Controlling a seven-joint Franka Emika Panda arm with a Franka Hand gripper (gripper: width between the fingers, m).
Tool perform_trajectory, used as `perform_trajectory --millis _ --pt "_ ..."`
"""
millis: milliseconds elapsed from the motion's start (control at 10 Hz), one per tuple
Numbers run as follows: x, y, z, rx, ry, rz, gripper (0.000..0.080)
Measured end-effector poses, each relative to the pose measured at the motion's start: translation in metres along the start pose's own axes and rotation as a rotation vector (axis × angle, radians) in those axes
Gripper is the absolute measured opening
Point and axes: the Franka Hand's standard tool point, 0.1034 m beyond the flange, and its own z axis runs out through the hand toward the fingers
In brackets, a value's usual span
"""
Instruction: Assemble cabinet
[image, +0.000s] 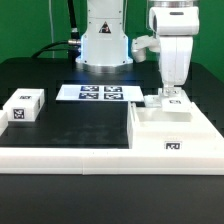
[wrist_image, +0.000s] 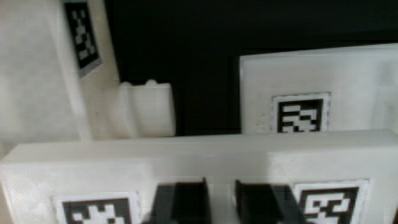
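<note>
closest in: long low white rail (image: 60, 155), running across the front edge of the black table (image: 75, 125). just behind it, toward the exterior view's right: the cabinet (image: 190, 128), broad white body sitting flat on the table, one square tag on its front face, front edge against or just beside the rail. on top of the cabinet near its back: small white piece (image: 157, 100), partly hidden. straight above that piece: the gripper (image: 172, 94), pointing down, tips right at the piece, contact not clear from here. jaws drawn together nearly all the way; in the wrist view the two dark fingers (wrist_image: 178, 200) side by side with only a thin pale strip between. cannot tell whether that strip is pinched or merely behind them. same view: blurred white tagged surfaces all around, too soft to sort out. over on the exterior view's left, well apart from the cabinet: small white tagged block (image: 25, 106), alone on the table. further back, mid-table: the marker board (image: 100, 93), flat, four tags. farthest: white robot base (image: 104, 45).
</note>
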Motion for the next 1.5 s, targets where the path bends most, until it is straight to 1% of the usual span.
perform_trajectory --millis 300,400,600,1300,1400,1500 --pt "0.0 0.0 0.0 0.0 0.0 0.0 0.0071" --pt "0.0 0.002 -0.002 -0.003 0.0 0.0 0.0071" --pt "0.0 0.017 -0.004 -0.003 -0.001 0.007 0.0071" --pt "0.0 0.019 -0.004 -0.002 -0.001 0.007 0.0071" --pt "-0.003 0.029 -0.007 0.011 -0.008 -0.005 0.007" --pt "-0.002 0.042 -0.009 0.004 -0.006 0.0 0.007"
